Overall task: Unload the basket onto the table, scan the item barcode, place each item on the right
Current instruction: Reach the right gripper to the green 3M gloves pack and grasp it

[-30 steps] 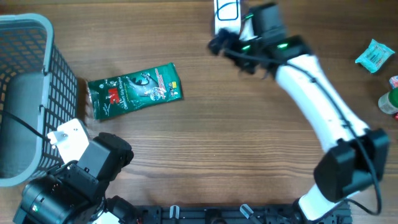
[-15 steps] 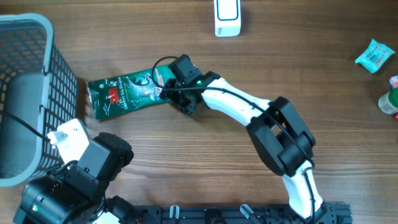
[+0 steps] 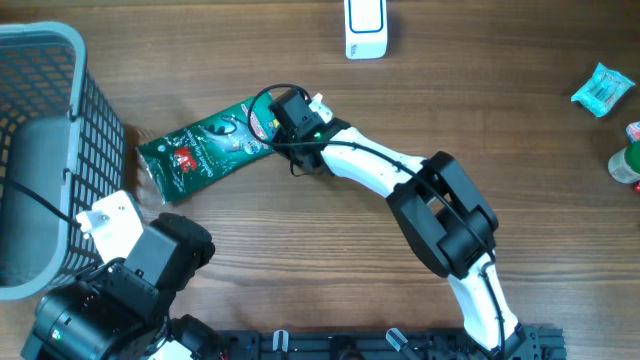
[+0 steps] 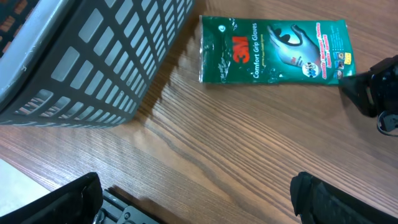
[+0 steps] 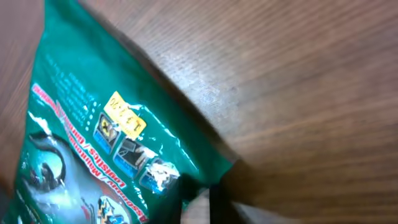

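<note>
**Bench** (image 3: 300, 260): wood-grain top, unchanged.

**Basket** (image 3: 60, 50): grey mesh, at the bench's left edge, in the same place as a second ago.

**Right arm** (image 3: 440, 215): a second ago it reached up beside the scanner. It now stretches across the middle of the bench to the packet.

**Left gripper** (image 4: 196, 186): spread wide and idle near the basket, holding nothing.

**Glove packet** (image 3: 200, 148): green, printed front up. It lies on the bench between the basket and the right arm, well apart from the scanner. Half a second ago it lay nearly level. Now it is skewed, with its right end swung towards the far edge and its left end just beside the basket. No barcode shows in any view.

**Scanner** (image 3: 365, 25): white, at the far edge of the bench, unmoved.

**Right gripper** (image 3: 283, 125): spread a second ago, now pressed together on the packet's right end. The wrist view shows the foil edge at its fingers.

**Meaning for the task:** the pick appears to be under way, since the packet turns with the gripper. The carry to the scanner is yet to come. The barcode is likely on the underside, so the packet will probably need turning over.
</note>
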You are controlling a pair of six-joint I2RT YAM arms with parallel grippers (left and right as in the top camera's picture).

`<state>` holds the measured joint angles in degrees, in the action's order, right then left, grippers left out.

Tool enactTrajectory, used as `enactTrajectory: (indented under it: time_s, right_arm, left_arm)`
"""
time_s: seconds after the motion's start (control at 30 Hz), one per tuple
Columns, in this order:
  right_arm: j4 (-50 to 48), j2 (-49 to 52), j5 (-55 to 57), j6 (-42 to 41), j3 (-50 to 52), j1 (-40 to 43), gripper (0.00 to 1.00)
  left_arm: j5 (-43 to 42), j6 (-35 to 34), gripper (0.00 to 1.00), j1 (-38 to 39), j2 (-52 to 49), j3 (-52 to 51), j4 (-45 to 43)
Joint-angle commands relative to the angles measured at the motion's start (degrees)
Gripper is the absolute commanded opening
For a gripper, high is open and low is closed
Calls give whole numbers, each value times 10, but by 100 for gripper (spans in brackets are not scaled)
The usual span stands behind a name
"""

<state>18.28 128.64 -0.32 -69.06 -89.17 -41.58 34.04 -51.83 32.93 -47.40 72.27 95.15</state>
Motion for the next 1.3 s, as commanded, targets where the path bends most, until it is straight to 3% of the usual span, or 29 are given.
enactTrajectory:
  time_s: [0.0, 0.2, 0.27, 0.37, 0.5, 0.57, 0.7, 0.87, 1.03, 1.1, 1.27]
  right_arm:
    - [7, 31, 37, 63, 6, 1, 4]
    - [169, -34, 145, 106, 5, 28, 4]
    - [189, -76, 128, 124, 5, 42, 4]
    - [116, -118, 20, 193, 5, 44, 5]
    - [-62, -105, -131, 240, 6, 16, 23]
    - [-99, -94, -139, 239, 6, 0, 28]
    - [-158, -47, -123, 239, 6, -35, 27]
    - [-193, 9, -140, 238, 6, -54, 15]
    - [-158, 31, -135, 241, 6, -53, 21]
    - [-128, 31, -131, 252, 6, -51, 19]
    - [80, 31, -58, 320, 6, -22, 5]
  left_arm:
    - [10, -12, 100, -2, 1, 0, 0]
    - [10, -12, 100, -2, 1, 0, 0]
    - [10, -12, 100, -2, 1, 0, 0]
    - [10, -12, 100, -2, 1, 0, 0]
    - [10, -12, 100, -2, 1, 0, 0]
    - [10, -12, 100, -2, 1, 0, 0]
    - [10, -12, 100, -2, 1, 0, 0]
    - [10, -12, 100, -2, 1, 0, 0]
    - [10, -12, 100, -2, 1, 0, 0]
    - [10, -12, 100, -2, 1, 0, 0]
    - [10, -12, 100, -2, 1, 0, 0]
